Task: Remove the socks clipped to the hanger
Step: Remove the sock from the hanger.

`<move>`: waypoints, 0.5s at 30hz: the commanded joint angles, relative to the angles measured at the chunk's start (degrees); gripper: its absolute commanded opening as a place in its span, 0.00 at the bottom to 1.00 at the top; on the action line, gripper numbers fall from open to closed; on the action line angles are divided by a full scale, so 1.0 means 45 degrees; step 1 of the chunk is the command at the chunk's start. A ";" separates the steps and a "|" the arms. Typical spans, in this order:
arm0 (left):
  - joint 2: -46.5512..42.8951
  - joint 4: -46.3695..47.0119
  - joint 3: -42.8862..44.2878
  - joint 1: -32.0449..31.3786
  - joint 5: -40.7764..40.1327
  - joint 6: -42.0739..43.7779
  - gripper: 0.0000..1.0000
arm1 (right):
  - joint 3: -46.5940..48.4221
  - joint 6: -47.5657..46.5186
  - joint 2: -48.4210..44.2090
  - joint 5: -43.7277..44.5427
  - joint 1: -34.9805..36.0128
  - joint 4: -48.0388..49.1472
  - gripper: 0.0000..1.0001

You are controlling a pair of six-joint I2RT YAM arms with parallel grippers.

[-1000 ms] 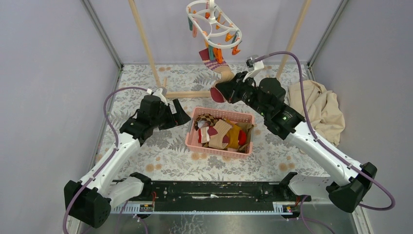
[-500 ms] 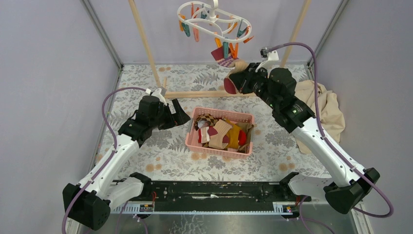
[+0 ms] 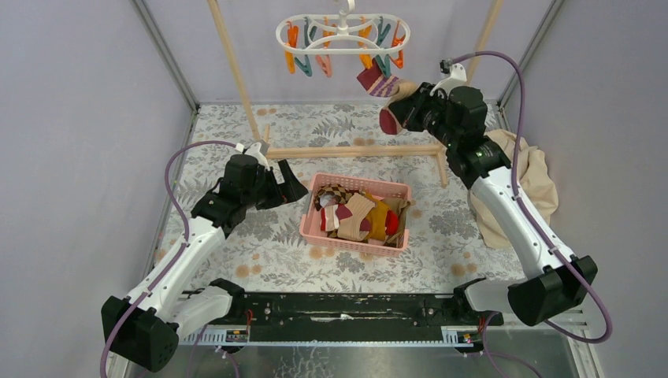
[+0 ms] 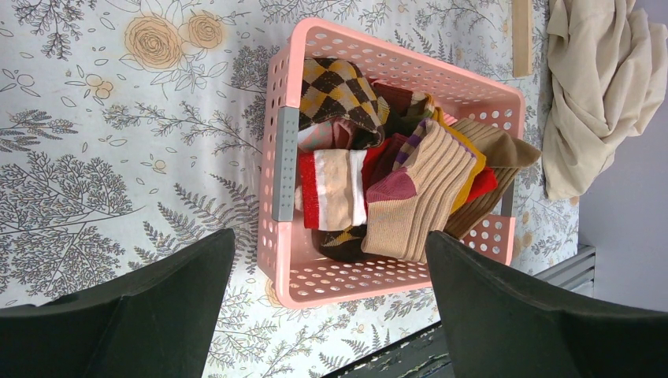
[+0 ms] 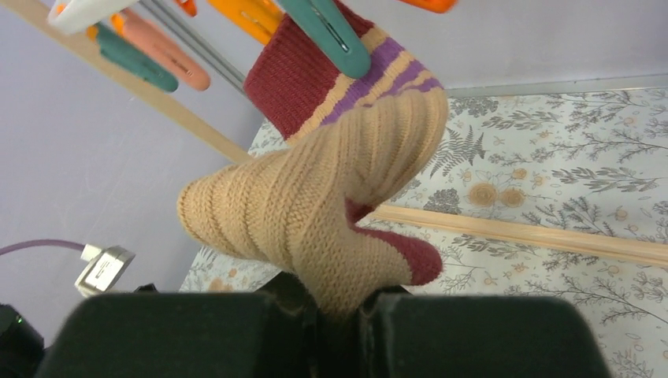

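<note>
Item: striped sock (image 5: 331,197), tan with a maroon cuff, hanging by a teal clip (image 5: 327,31) from the white hanger (image 3: 343,35). My right pincer (image 5: 339,303) is clenching its foot. My left pincer (image 3: 287,183) is gaping beside the pink basket (image 3: 315,230) of loose socks (image 3: 358,216). Floral tablecloth (image 3: 260,264) is lying beneath; lilac walls (image 3: 79,118) are enclosing.

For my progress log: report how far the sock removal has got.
Done: several socks lie in the pink basket. In hand: the right gripper is shut on the tan striped sock, still held by a teal clip on the hanger. Remaining: pulling it free; no other clipped sock shows.
</note>
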 commanded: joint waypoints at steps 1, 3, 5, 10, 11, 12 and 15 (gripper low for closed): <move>-0.0042 0.0028 0.0062 0.0085 -0.0243 0.0019 0.99 | 0.0909 0.0489 0.0335 -0.1181 -0.0837 0.0978 0.00; -0.0014 0.0053 0.0053 0.0076 -0.0254 0.0020 0.99 | 0.1166 0.0495 0.0623 -0.1444 -0.1154 0.1027 0.00; 0.0033 0.0058 0.0049 0.0084 -0.0255 0.0015 0.99 | 0.1454 0.0528 0.0983 -0.1698 -0.1445 0.1049 0.00; 0.0066 0.0148 -0.0002 0.0077 -0.0279 0.0010 0.99 | 0.2188 0.0875 0.2017 -0.2675 -0.2184 0.1477 0.00; 0.0084 0.0160 -0.0008 0.0076 -0.0259 0.0027 0.99 | 0.2316 0.0913 0.2185 -0.2806 -0.2274 0.1527 0.00; 0.0094 0.0166 -0.0006 0.0080 -0.0244 0.0029 0.99 | 0.2447 0.0947 0.2318 -0.2867 -0.2375 0.1548 0.00; 0.0143 0.0170 -0.0009 0.0075 -0.0270 0.0054 0.99 | 0.2759 0.1006 0.2663 -0.3031 -0.2612 0.1598 0.00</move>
